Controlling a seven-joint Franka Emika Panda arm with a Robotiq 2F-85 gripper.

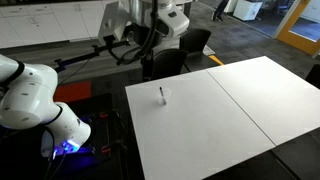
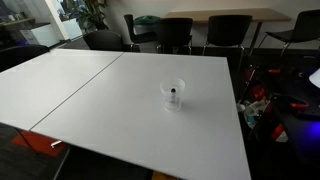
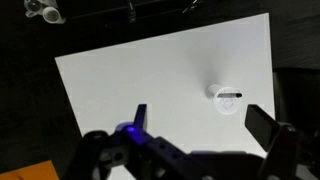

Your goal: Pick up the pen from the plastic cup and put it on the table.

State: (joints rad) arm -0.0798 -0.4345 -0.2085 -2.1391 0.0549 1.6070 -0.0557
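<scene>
The plastic cup (image 1: pixel 164 97) is small and translucent and stands on the white table (image 1: pixel 220 115). The dark pen (image 1: pixel 162 93) stands inside it, its end above the rim. Both also show in an exterior view, cup (image 2: pixel 174 95) and pen (image 2: pixel 173 96), well in from the table's edge (image 2: pixel 120 100). In the wrist view the cup (image 3: pixel 229 100) is seen from above with the pen (image 3: pixel 231 95) standing in it. My gripper (image 3: pixel 202 122) is open and empty, high above the table (image 3: pixel 140 80), with the cup far below its fingertips.
Black office chairs (image 2: pixel 175 33) stand along the table's far side, with another table (image 2: pixel 215 14) behind. A seam (image 1: pixel 243 103) divides the tabletop. The arm's white links (image 1: pixel 30 95) sit beside the table, with cables and clutter on the floor (image 2: pixel 262 105).
</scene>
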